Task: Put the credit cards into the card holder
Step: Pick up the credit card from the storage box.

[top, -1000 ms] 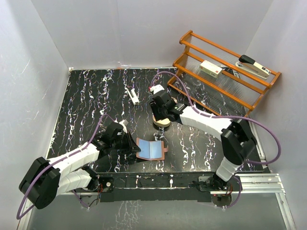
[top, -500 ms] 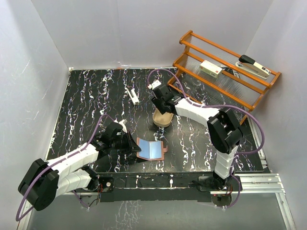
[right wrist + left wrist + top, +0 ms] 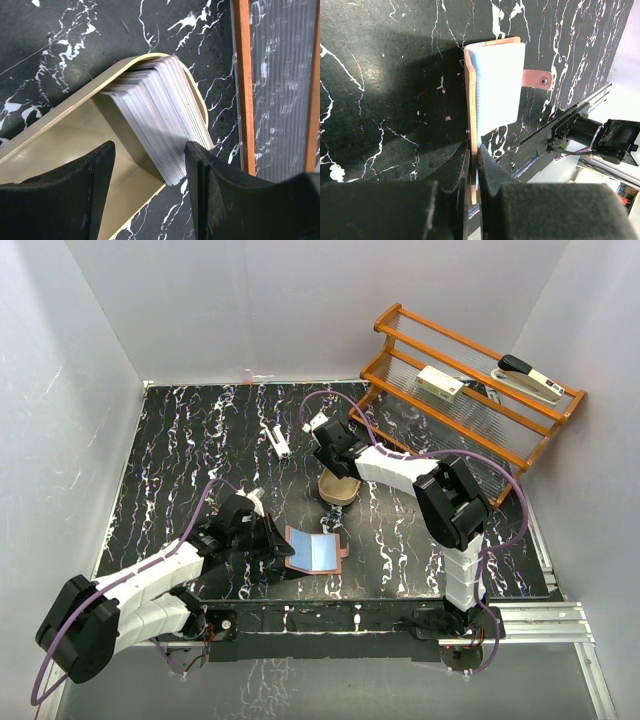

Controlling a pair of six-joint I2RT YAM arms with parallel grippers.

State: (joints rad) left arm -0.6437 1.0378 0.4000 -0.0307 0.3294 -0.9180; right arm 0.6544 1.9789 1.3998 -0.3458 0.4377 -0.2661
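Observation:
The card holder (image 3: 317, 551) lies open on the black marbled table, its pale blue inside up and its brown tab to the right. My left gripper (image 3: 272, 540) is shut on its left flap; the left wrist view shows the flap's edge (image 3: 473, 150) pinched between the jaws. The credit cards (image 3: 160, 115) lean as a fanned whitish stack in the tan oval tray (image 3: 75, 135). My right gripper (image 3: 150, 175) is open just above them, one finger on each side of the stack's lower end. In the top view the right gripper (image 3: 330, 455) is over the tray (image 3: 338, 492).
An orange wooden rack (image 3: 470, 390) stands at the back right with a white box (image 3: 438, 382) and a stapler (image 3: 528, 378) on it. A small white object (image 3: 277, 440) lies at the middle back. Grey walls enclose the table.
The right arm has swung its gripper back and slightly right above the tray and its elbow has folded inward. The left gripper and the card holder have not moved.

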